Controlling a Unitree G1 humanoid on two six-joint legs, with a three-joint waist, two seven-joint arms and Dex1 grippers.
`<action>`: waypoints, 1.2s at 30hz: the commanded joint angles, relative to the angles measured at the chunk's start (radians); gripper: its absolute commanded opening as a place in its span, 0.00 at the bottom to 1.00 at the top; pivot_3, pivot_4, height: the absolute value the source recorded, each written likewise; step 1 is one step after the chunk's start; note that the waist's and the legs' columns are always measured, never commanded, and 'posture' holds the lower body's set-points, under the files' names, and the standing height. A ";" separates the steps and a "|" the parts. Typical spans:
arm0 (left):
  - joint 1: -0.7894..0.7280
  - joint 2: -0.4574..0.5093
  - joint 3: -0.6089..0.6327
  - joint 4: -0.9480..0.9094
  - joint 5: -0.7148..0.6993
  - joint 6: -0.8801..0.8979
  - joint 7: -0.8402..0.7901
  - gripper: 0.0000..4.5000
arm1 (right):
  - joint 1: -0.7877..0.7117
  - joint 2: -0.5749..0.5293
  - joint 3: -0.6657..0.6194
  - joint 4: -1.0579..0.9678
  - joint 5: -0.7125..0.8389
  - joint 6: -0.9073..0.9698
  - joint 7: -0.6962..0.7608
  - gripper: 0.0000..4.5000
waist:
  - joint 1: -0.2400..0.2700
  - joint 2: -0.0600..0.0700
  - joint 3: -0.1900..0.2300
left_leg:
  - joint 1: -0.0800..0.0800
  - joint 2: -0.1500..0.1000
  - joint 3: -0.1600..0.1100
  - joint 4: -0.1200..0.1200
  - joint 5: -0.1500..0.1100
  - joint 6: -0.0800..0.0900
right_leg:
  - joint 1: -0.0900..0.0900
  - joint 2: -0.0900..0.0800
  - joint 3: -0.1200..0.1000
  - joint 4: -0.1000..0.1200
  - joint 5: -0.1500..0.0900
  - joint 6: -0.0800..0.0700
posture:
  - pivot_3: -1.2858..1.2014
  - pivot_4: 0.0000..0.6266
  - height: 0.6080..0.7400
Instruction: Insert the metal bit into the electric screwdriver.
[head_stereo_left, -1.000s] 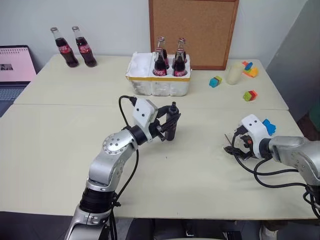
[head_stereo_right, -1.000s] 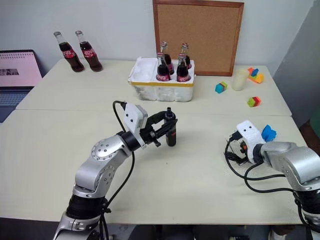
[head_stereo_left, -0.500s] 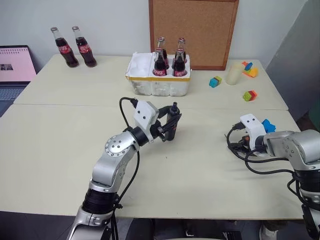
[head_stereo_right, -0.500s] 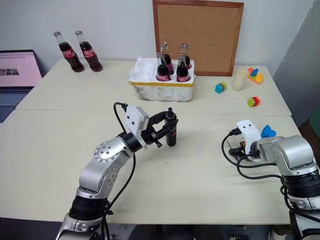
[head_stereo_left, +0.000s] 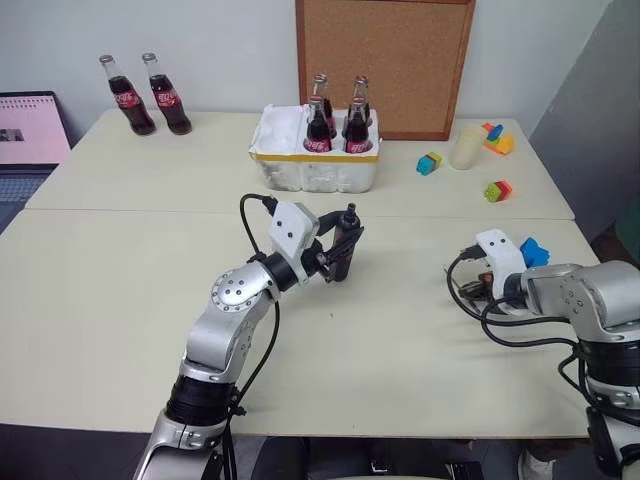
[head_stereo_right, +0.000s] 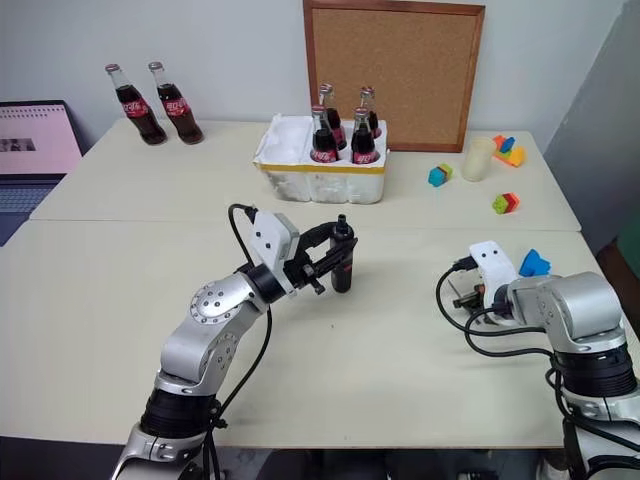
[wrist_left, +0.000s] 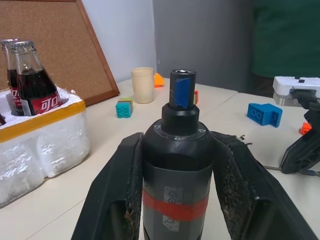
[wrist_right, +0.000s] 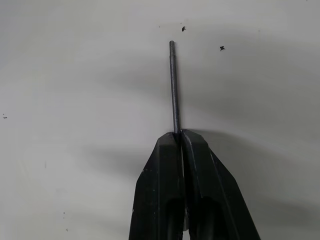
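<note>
Now: bit pinched, screwdriver held upright

The metal bit (wrist_right: 173, 85) sticks out from the tips of the right gripper (wrist_right: 180, 136), whose fingers are clamped together on its end, low over the tabletop (head_stereo_left: 400, 330) at the right. Well apart, mid-table, the left gripper (wrist_left: 177, 150) has its fingers closed around the electric screwdriver (wrist_left: 177, 165), tip upward. Behind stands a foam box (head_stereo_left: 318, 165) of bottles.
</note>
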 joint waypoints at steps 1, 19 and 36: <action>-0.021 0.002 -0.007 -0.006 -0.030 0.036 -0.028 0.36 | -0.035 0.020 -0.064 -0.034 -0.001 -0.011 0.000 0.00 | -0.003 0.000 0.000 | 0.000 0.000 0.000 0.000 0.000 0.000 | 0.000 0.000 0.000 0.000 0.000 0.000 | 0.52 0.24 1.00; -0.148 0.034 0.002 -0.010 -0.206 0.138 -0.237 0.36 | -0.077 0.066 -0.308 -0.272 0.185 -0.435 0.176 0.00 | 0.000 0.001 0.001 | -0.014 0.000 -0.001 0.000 0.000 0.000 | -0.012 0.000 0.000 -0.002 -0.001 0.001 | 0.52 0.24 1.00; -0.111 0.065 -0.048 0.041 -0.175 0.080 -0.361 0.36 | 0.014 0.260 -0.295 -0.320 0.416 -0.807 0.272 0.00 | -0.001 0.002 0.001 | -0.013 0.000 -0.001 0.000 0.000 0.000 | -0.012 0.000 0.000 0.000 -0.001 0.001 | 0.52 0.24 1.00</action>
